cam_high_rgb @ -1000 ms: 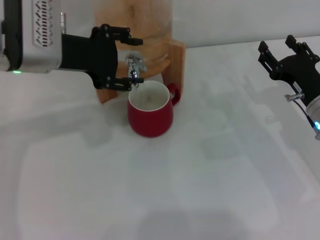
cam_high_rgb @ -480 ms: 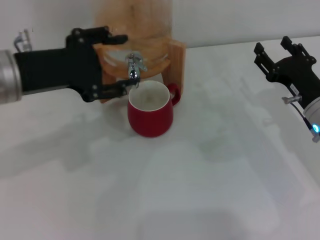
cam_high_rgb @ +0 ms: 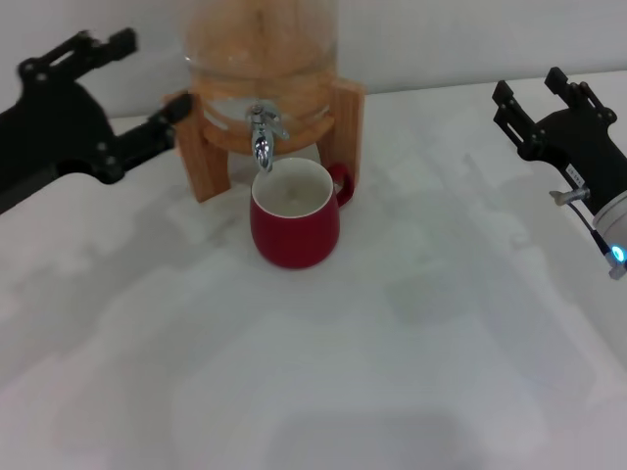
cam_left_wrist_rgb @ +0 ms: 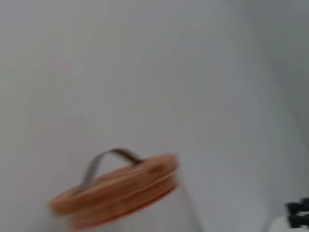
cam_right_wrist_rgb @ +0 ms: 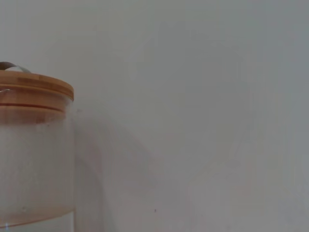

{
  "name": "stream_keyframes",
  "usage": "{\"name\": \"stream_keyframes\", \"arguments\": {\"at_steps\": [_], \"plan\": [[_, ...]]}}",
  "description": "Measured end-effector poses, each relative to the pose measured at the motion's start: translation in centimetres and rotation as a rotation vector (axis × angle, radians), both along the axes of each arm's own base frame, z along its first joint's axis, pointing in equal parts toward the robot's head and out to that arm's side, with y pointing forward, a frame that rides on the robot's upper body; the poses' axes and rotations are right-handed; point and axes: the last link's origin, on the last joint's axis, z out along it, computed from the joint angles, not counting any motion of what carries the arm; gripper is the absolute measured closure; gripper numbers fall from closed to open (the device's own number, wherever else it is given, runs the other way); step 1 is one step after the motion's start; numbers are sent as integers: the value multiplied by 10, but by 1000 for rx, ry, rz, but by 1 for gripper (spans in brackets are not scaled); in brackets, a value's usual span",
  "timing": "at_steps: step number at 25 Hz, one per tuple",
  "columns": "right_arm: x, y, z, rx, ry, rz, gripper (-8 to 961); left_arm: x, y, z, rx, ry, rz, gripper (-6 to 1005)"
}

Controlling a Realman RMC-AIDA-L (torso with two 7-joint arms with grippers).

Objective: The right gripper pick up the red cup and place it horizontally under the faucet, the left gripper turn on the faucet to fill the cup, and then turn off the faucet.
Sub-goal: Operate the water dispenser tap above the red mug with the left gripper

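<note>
Red cup [cam_high_rgb: 294, 217] under faucet [cam_high_rgb: 262, 134]; left gripper [cam_high_rgb: 132, 93] beside stand, jaws spread.

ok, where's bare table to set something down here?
Bare table runs all along the near side of the red cup, and between cup and right end effector. It is crowded at the faucet: cup directly beneath, wooden stand behind, left end effector off to the left of the stand.

At the upper left of the head view, the left gripper [cam_high_rgb: 132, 83] is a matte black claw with blocky, jointed fingers. At the right edge, the right gripper [cam_high_rgb: 539, 98] is black too, with a small silver screw, a thin cable and a blue light on its white wrist.
</note>
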Motion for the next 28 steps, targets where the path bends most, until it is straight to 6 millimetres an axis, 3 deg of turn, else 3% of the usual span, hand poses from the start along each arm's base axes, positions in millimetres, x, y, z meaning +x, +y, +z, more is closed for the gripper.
{"name": "stream_keyframes", "arguments": {"at_steps": [4,8,21,28], "plan": [[0,0,0,1,0,2,251,-20,4,-10,17,-93,81,260],[0,0,0,2,0,3,251,-24,8,-20,-9,-112,105,261],[-1,0,0,1,15,7,251,2,13,-66,-191,-33,15,260],[-2,-2,0,-1,16,17,251,4,11,-78,-250,-9,20,260]]}}
